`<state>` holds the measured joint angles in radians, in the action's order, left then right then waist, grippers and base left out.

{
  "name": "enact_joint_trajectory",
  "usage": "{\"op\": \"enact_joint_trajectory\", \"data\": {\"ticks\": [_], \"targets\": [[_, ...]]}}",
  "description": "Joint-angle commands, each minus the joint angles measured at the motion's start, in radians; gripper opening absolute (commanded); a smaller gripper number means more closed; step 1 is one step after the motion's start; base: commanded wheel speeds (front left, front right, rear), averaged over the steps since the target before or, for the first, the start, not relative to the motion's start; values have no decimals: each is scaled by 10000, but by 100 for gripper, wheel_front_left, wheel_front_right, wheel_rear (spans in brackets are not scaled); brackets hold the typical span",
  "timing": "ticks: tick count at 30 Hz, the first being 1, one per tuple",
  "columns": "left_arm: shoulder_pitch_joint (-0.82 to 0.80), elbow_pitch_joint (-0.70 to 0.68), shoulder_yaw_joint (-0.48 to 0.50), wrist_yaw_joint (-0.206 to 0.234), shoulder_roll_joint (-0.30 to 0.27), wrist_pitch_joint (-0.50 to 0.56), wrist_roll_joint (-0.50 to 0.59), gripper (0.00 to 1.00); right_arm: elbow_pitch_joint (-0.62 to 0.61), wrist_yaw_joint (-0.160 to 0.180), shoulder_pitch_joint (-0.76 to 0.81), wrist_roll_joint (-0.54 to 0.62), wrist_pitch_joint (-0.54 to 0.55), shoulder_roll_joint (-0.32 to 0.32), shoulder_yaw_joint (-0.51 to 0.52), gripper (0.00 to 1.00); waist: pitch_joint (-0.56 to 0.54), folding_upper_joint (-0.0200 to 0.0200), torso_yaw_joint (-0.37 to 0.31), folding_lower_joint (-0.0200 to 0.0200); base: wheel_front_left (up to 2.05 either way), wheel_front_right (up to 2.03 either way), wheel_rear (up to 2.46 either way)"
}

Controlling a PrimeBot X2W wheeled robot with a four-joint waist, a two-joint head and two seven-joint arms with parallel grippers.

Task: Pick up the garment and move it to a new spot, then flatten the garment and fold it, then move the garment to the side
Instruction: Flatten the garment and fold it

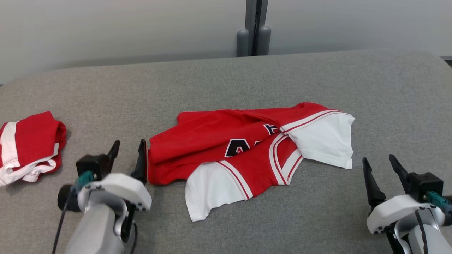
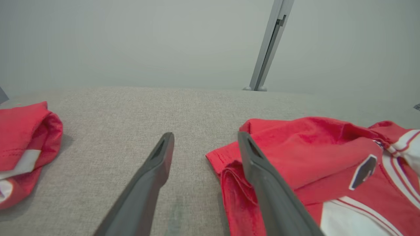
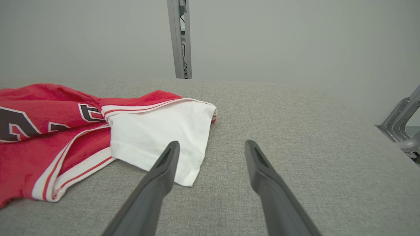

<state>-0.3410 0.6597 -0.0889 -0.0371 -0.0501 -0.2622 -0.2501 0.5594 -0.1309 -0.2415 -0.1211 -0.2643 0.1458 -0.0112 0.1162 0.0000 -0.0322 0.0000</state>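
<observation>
A red garment (image 1: 226,141) with white sleeves and dark lettering lies crumpled in the middle of the grey surface (image 1: 247,77). My left gripper (image 1: 129,151) stands open just left of its red hem, the inner finger nearly touching the cloth (image 2: 295,154). My right gripper (image 1: 381,169) is open and empty, low at the right, a short way from the white sleeve (image 3: 160,131). In the right wrist view the left fingertip overlaps the sleeve's lower corner, without gripping it.
A second red and white garment (image 1: 30,146) lies folded at the far left edge (image 2: 23,137). A grey post (image 1: 254,31) rises behind the surface against a pale wall. A metal frame (image 3: 400,124) stands off to the right.
</observation>
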Motion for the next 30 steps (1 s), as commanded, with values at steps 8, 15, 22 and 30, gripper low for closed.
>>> {"op": "enact_joint_trajectory", "data": {"ticks": [8,15,22,30], "targets": [[-2959,2592,-157,-400,-538,1361,-110,100,-297,3,-547,-37,-1,-55,-466,100,630,0,-437,0,0,0,0],[-3761,4094,-781,-703,-681,1894,152,100,-407,3,-796,-185,0,-93,-694,100,1031,0,-732,0,0,0,0],[-3932,5007,-1071,-581,-727,1416,308,100,-491,3,-985,-277,0,5,-751,100,1381,0,-885,0,0,0,0],[-4124,5555,-1521,-670,-602,603,516,0,-454,3,-1123,-289,-1,54,-787,100,1463,0,-910,0,0,0,0]]}}
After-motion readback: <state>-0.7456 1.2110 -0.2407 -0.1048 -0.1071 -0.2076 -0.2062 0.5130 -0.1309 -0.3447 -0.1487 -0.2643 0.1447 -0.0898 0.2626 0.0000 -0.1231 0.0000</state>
